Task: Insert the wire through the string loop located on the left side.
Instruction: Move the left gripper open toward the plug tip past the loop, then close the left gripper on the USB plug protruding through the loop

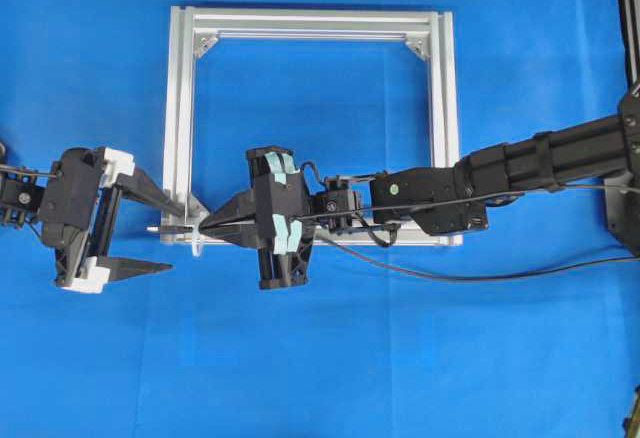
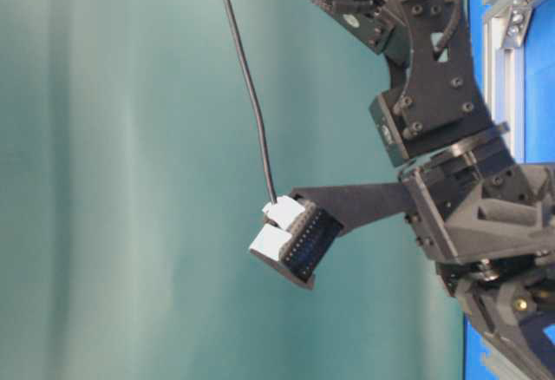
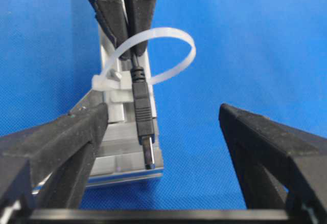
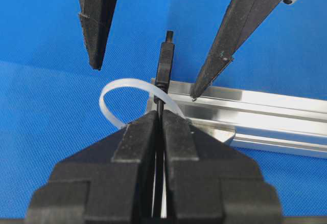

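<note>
The wire (image 1: 420, 203) runs along my right arm to its dark plug (image 3: 143, 116), whose metallic tip points at the left wrist camera. My right gripper (image 4: 162, 117) is shut on the wire just behind the plug (image 4: 164, 63). The whitish string loop (image 3: 171, 37) stands on the frame's near-left corner, and the wire passes through it, with the plug out on the far side from my right gripper. The loop (image 4: 110, 104) curves just ahead of the right jaws. My left gripper (image 3: 163, 137) is open, with one finger on each side of the plug (image 1: 172, 228) and touching nothing.
The silver aluminium frame (image 1: 440, 108) lies flat on the blue cloth; its near rail (image 4: 265, 111) runs under my right gripper. A thicker black cable (image 1: 450, 276) trails from my right arm across the cloth. My left gripper's upper finger (image 1: 160, 196) sits over the frame's left rail.
</note>
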